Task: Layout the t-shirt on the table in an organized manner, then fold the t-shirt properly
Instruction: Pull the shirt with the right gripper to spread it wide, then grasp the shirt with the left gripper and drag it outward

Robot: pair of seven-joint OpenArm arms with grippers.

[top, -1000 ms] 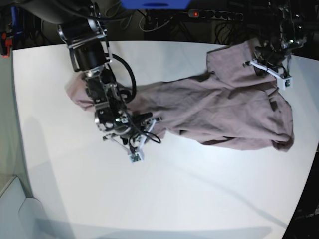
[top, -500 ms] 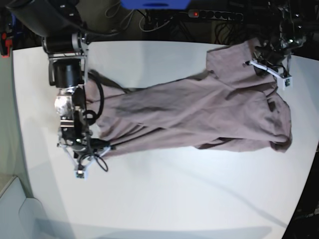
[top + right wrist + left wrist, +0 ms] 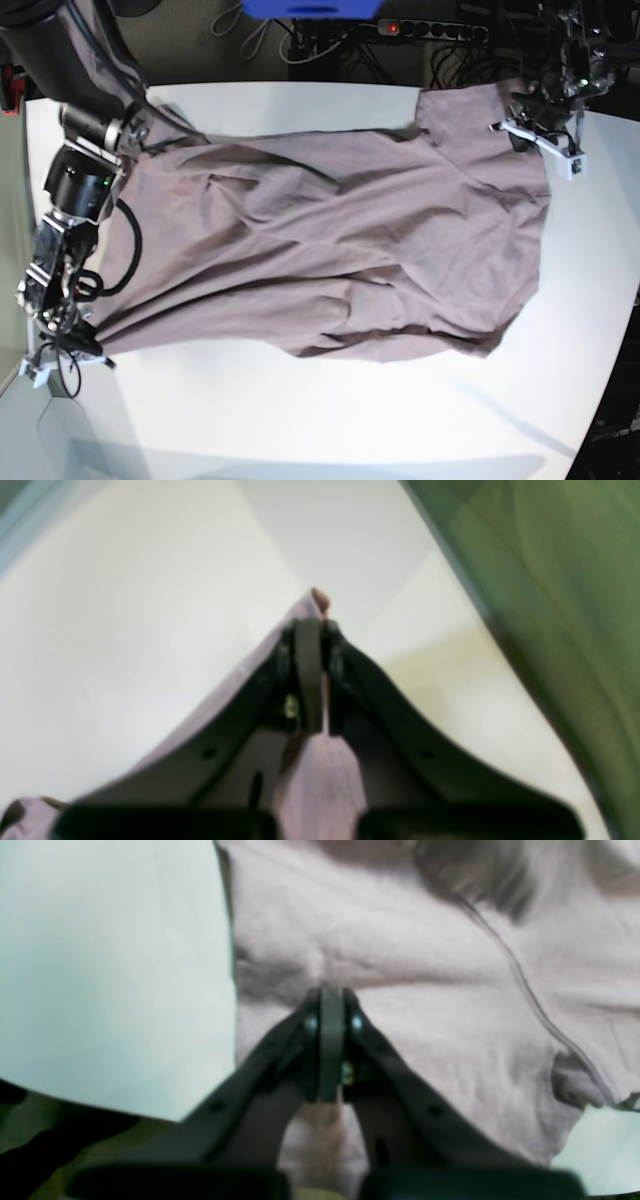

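The mauve t-shirt lies spread and wrinkled across the white table, reaching from the left edge to the far right. My right gripper is at the table's left edge, shut on the shirt's lower left corner. In the right wrist view the right gripper pinches the t-shirt, and a small tip of cloth pokes out past the closed jaws. My left gripper is at the far right, shut on the cloth there. In the left wrist view the left gripper bites a ridge of the t-shirt.
A power strip, cables and a blue object lie behind the table's far edge. The table's left edge and the greenish floor sit right beside my right gripper. Bare table shows right of the left gripper.
My right gripper has dragged its hold on the shirt leftward and toward the front, to the table's left edge, drawing the bunched cloth out wide. The left gripper has stayed put.
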